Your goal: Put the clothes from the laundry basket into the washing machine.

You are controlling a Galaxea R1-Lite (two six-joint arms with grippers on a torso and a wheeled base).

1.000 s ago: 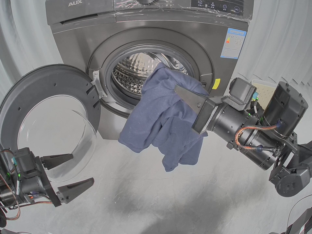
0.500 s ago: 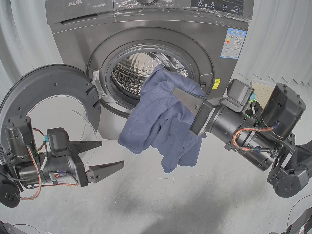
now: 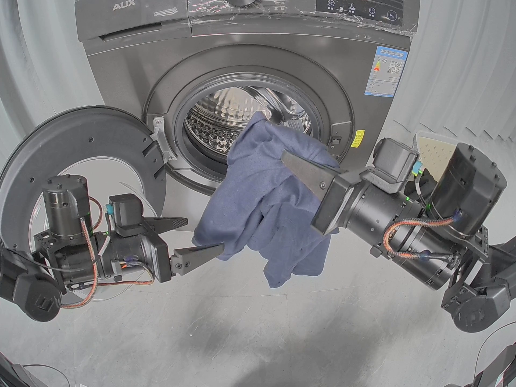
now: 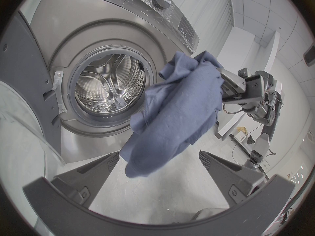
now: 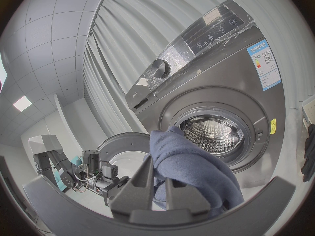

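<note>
Clearly the dark blue fabric garment [image 3: 258,200] hangs bunched in the clenched right tool [image 3: 293,163], just in front of the round drum mouth [image 3: 226,114] of the grey front-loading washing machine [image 3: 134,65], not yet inside. Its long tail droops below that mouth, so a push inward could leave it draped over the rubber door seal [image 3: 183,151] or sliding to the floor [image 3: 242,329]. The left tool [image 3: 203,235], spread wide, sits at the hem; closing short would miss the cloth.
</note>
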